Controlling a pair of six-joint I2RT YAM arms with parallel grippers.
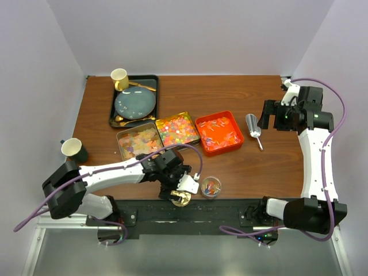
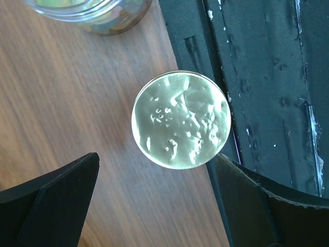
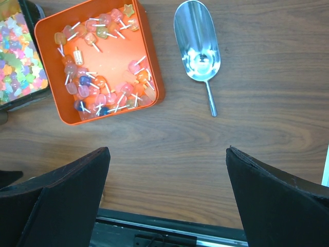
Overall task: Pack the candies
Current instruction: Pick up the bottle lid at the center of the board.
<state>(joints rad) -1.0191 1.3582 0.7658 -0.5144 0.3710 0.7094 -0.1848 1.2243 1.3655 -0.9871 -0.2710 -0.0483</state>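
Down at the table's [image 2: 61, 103] near edge, the left pincer [image 2: 157, 157] hangs wide open and empty straight over the round gold lid [image 2: 180, 119], with the small clear jar [image 2: 103, 20] of candies [image 1: 211, 185] just beside it.

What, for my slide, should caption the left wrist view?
Open left jaws above the gold lid at the table edge.
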